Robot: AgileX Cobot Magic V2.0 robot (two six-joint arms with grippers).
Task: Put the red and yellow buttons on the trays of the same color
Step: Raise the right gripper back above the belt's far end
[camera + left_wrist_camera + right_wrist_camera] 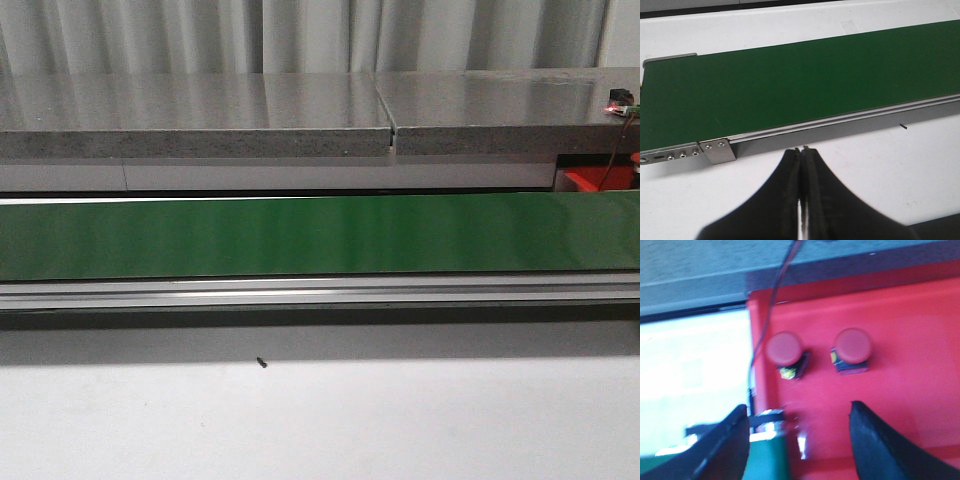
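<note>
2 round red buttons (784,346) sit in the glossy red plastic tray (910,390); right gripper (800,422) spread wide, left gripper (801,150) pressed together.

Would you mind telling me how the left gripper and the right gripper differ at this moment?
The left gripper is shut, fingertips together; the right gripper is open. The left gripper hangs over white table beside the green belt; the right gripper hangs over the red tray holding two red buttons. Both have black fingers and hold nothing.
</note>
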